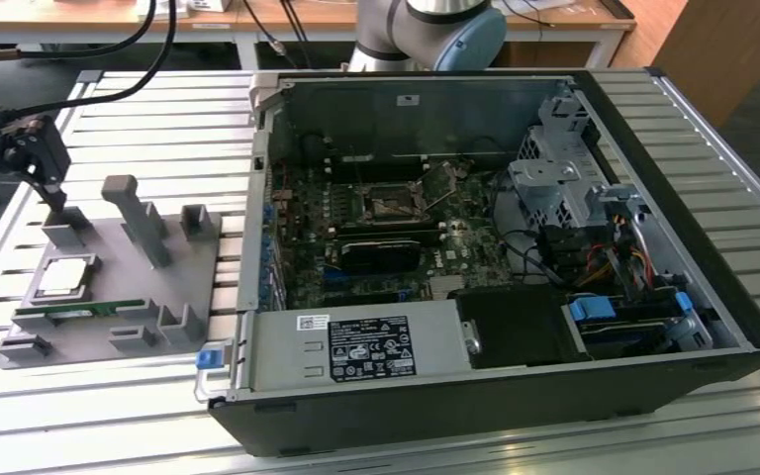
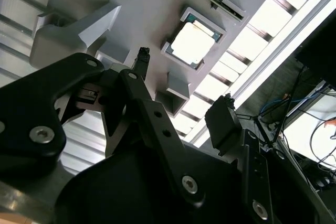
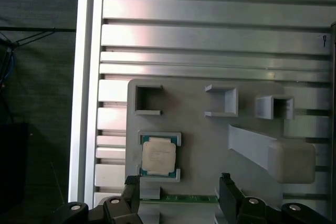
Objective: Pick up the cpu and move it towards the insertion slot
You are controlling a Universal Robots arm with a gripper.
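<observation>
The gripper (image 3: 178, 183) is hovering wide open and gripping nothing, its fingertips (image 3: 227, 187) spreading above the fixture tray (image 3: 210, 145). The pick-up is, I judge, the step in hand and not yet made: the cpu (image 3: 158, 157) is lying untouched in its tray pocket, nearer one fingertip than the other, so a grasp is calling for centring the open jaws over the chip and lowering them around its edges. Farther off in the exterior view, the insertion slot (image 1: 390, 206) is sitting inside the open computer case (image 1: 486, 396), well apart from the tray.
</observation>
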